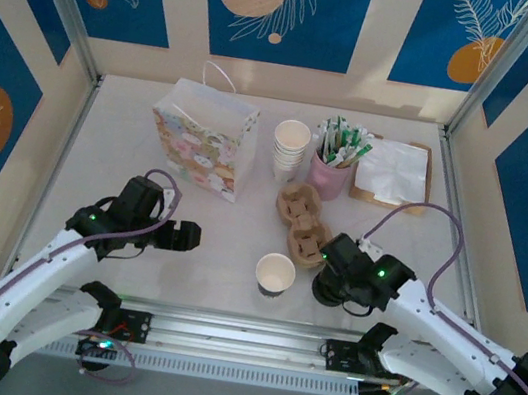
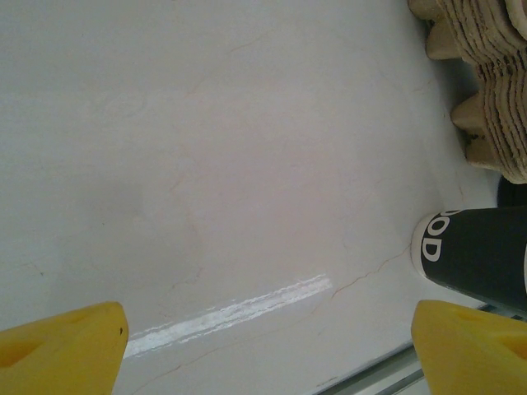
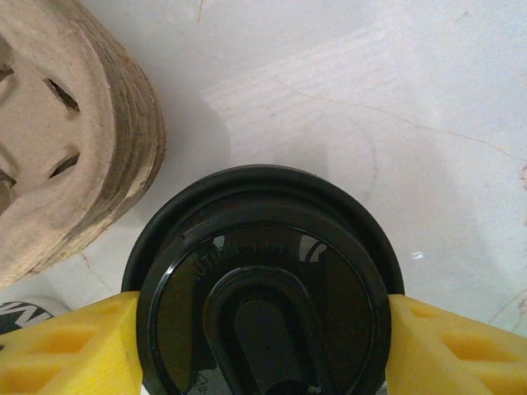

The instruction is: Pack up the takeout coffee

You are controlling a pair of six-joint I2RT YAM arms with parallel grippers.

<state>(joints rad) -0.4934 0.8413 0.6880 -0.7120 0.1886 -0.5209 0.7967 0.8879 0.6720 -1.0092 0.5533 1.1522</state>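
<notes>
Black lid (image 3: 263, 271) clamped between right gripper (image 3: 262, 341) fingers, just right of open cup (image 1: 276, 274). Left gripper (image 1: 186, 236) spread wide, holding nothing, left of cup, farther off.

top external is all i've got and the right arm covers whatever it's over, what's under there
Observer: A black lid, seen from above in the right wrist view, right beside the carrier stack.
Operator: are the fingers on it
Observer: The right fingers sit against its rim on both sides, with no gap visible.
Operator: and the left fingers, anything in them
Observer: No. The left fingers stand wide apart over bare table, with nothing between them.
</notes>
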